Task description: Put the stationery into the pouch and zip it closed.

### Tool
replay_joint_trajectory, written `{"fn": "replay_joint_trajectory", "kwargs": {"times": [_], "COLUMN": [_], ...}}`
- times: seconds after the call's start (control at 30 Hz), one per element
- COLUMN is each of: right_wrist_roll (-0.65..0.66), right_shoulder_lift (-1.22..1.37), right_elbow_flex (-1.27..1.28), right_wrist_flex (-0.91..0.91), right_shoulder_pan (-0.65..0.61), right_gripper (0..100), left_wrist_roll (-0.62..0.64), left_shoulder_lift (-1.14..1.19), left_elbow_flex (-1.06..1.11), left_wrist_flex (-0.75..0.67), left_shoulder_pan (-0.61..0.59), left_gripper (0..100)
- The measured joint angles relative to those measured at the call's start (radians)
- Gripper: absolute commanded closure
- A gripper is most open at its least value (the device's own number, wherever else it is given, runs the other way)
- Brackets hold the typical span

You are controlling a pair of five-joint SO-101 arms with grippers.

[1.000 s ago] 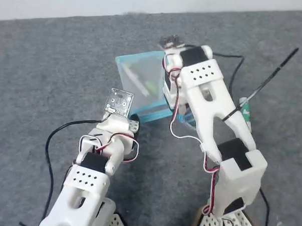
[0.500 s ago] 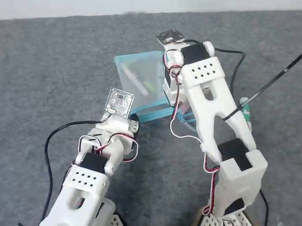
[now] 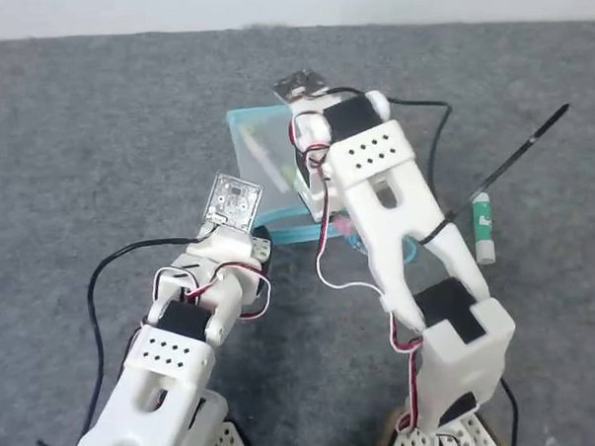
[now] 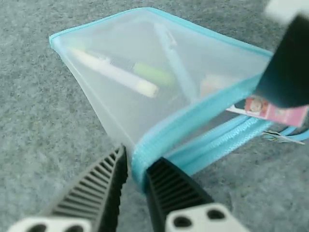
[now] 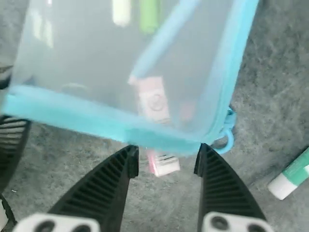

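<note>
Pouch [image 3: 264,190] lies on the grey table [image 3: 96,123] between the two arms, its zip apparently undone. At its near corner the left gripper [image 4: 136,163] is clamped on the teal zip edge, pinning it. Inside lies a white-and-green pen [image 4: 116,75]. Over the last second the right arm has swung leftward across the pouch; the right gripper [image 5: 167,153] now hangs, jaws apart, over the zip edge, where a pink-labelled piece [image 5: 161,164] pokes out. That swing uncovered the glue stick [image 3: 483,230], loose off to the right, so packing looks unfinished
</note>
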Motion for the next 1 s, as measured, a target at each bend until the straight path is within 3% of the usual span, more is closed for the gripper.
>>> {"fn": "replay_joint_trajectory", "kwargs": {"times": [0.2, 0.37, 0.77, 1.0], "right_wrist_roll": [0.021, 0.063, 0.242, 0.247], "right_shoulder_lift": [-0.068, -0.121, -0.546, -0.552], "right_elbow_flex": [0.002, 0.153, 0.924, 0.991], "right_wrist_flex": [0.0, -0.058, -0.509, -0.609], "right_shoulder_pan": [0.0, 0.054, 0.098, 0.098], "right_gripper": [82.2, 92.8, 96.1, 96.1], "left_wrist_roll": [-0.002, -0.006, -0.005, -0.002], "left_shoulder_lift": [0.0, 0.0, 0.0, 0.0], "left_elbow_flex": [0.002, 0.002, 0.002, 0.002], "left_wrist_flex": [0.002, 0.002, 0.002, 0.002], "left_shoulder_pan": [0.0, 0.0, 0.0, 0.0], "left_gripper": [99, 99, 99, 99]}}
